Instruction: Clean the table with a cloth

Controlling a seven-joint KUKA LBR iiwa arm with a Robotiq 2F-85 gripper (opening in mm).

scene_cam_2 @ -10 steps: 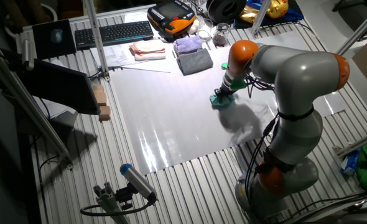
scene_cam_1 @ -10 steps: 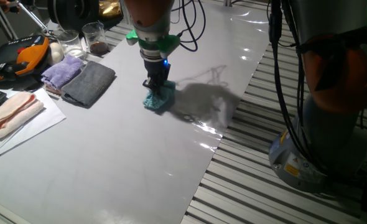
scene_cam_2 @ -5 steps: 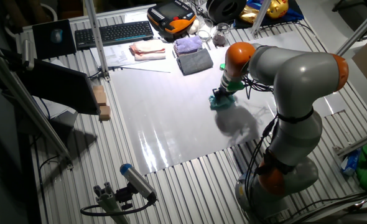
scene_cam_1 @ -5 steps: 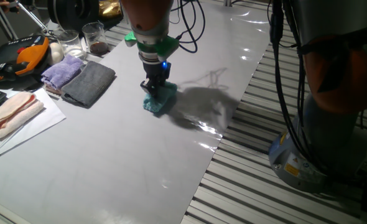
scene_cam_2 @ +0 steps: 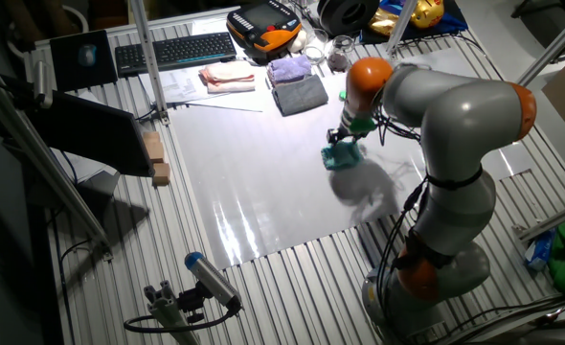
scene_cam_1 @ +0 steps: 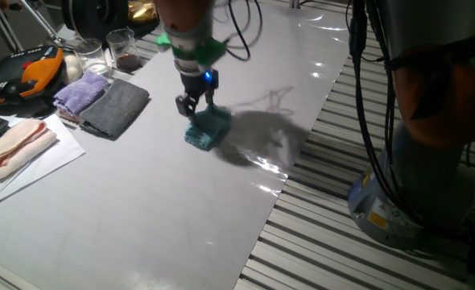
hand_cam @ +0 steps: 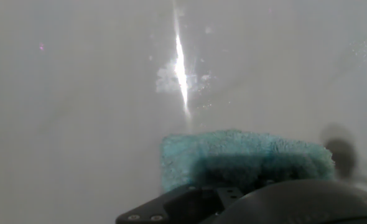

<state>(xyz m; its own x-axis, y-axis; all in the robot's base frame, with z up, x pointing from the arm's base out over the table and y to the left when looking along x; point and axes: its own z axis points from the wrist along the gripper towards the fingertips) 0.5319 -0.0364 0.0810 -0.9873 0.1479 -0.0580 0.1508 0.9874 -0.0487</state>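
The teal cloth (scene_cam_1: 207,129) (scene_cam_2: 341,155) lies bunched on the glossy pale table (scene_cam_1: 141,201) (scene_cam_2: 263,192), towards its far right part. My gripper (scene_cam_1: 196,110) (scene_cam_2: 344,137) hangs just above the cloth's left side, its fingers spread and open, with nothing held. The hand view looks straight down on the cloth (hand_cam: 246,158), which fills the lower middle over the bright tabletop (hand_cam: 78,93); the fingertips are hidden there by the dark hand body.
A dark grey folded cloth (scene_cam_1: 117,107) and a lilac cloth (scene_cam_1: 80,91) lie at the table's left. Beside them are a pink cloth (scene_cam_1: 12,145) on paper, glasses (scene_cam_1: 123,48) and an orange device (scene_cam_1: 40,68). Slatted metal and the robot base (scene_cam_1: 398,201) border the right edge.
The gripper was pressed down into the cloth; now it has risen and shifted slightly left, with its fingers spread. The cloth stays on the table at almost the same spot.
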